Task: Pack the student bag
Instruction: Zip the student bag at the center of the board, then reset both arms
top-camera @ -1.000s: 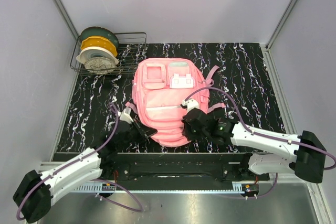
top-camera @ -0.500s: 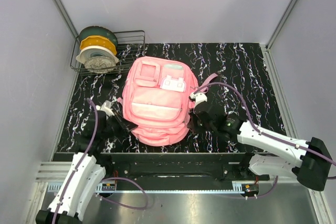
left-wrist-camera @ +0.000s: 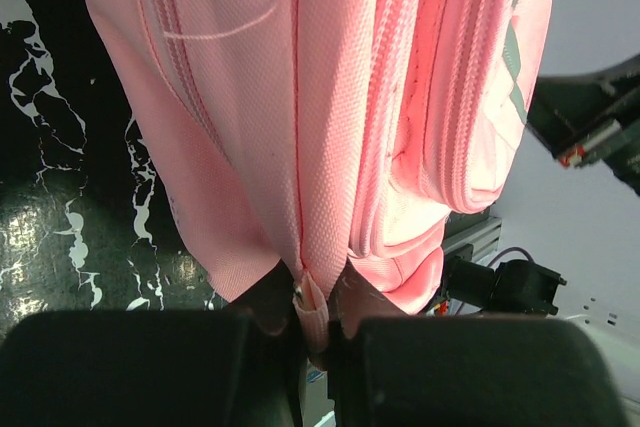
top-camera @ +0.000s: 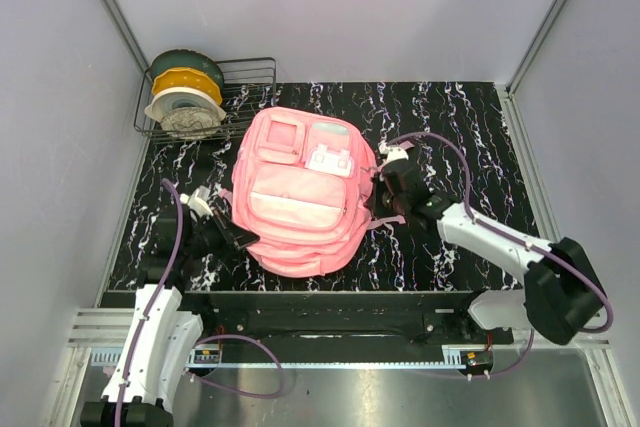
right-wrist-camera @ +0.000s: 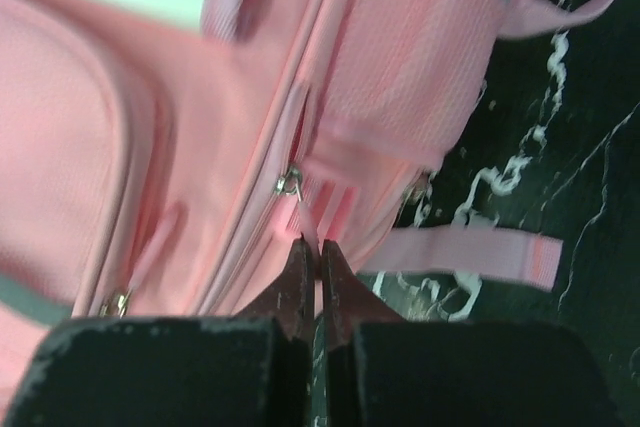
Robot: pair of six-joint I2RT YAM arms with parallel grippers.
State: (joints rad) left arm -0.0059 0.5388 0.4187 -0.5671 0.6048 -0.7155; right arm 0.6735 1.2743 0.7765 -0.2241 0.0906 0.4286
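The pink student bag (top-camera: 300, 197) lies flat on the black marbled table, front pockets up. My left gripper (top-camera: 232, 230) sits at the bag's left lower edge. In the left wrist view this gripper (left-wrist-camera: 318, 297) is shut on a pink fabric tab (left-wrist-camera: 312, 299) with a small metal ring, at the end of a seam. At the bag's right side is my right gripper (top-camera: 378, 202). The right wrist view shows that gripper (right-wrist-camera: 318, 247) shut on the pink pull tab (right-wrist-camera: 308, 222) of a silver zip slider (right-wrist-camera: 290, 184).
A wire rack (top-camera: 250, 87) at the back left holds plates and bowls (top-camera: 185, 97). A loose pink strap (right-wrist-camera: 470, 252) lies on the table right of the bag. Grey walls close in the left, back and right.
The bag has shifted left and turned a little. My left arm swung out to the left with it. My right gripper moved farther up the bag's right side.
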